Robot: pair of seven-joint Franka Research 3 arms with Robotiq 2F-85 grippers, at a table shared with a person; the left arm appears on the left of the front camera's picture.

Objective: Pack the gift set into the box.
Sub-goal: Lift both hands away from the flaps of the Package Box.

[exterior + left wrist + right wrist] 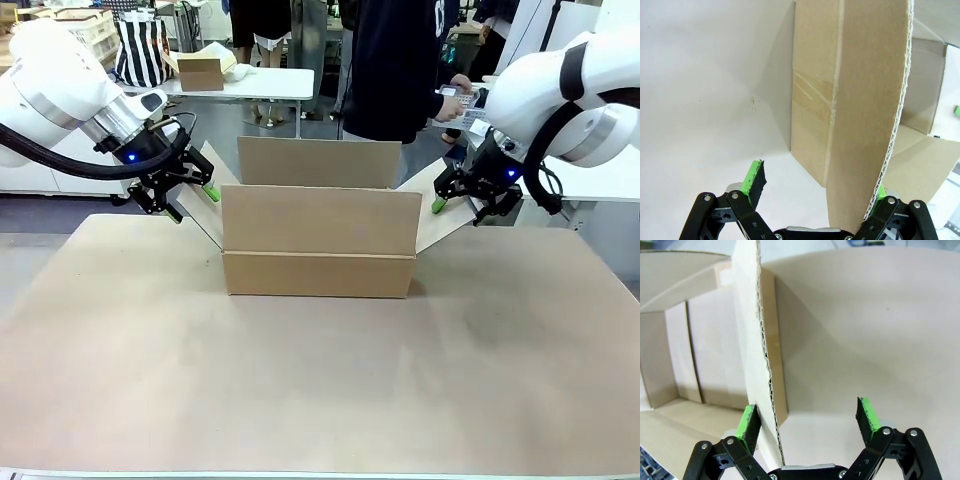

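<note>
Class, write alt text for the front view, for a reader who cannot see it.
A brown box stands open on the table; the left gripper and right gripper, both open, straddle its side flaps. Behind, a person holds the gift set.

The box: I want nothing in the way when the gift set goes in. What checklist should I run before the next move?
1. Box upright, top open: ok.
2. Left gripper jaws open astride the left flap: ok.
3. Right gripper jaws open astride the right flap: ok.
4. Box floor bare where the wrist views show it: ok.
5. Gift set packed: not ok, in the person's hand.
</note>
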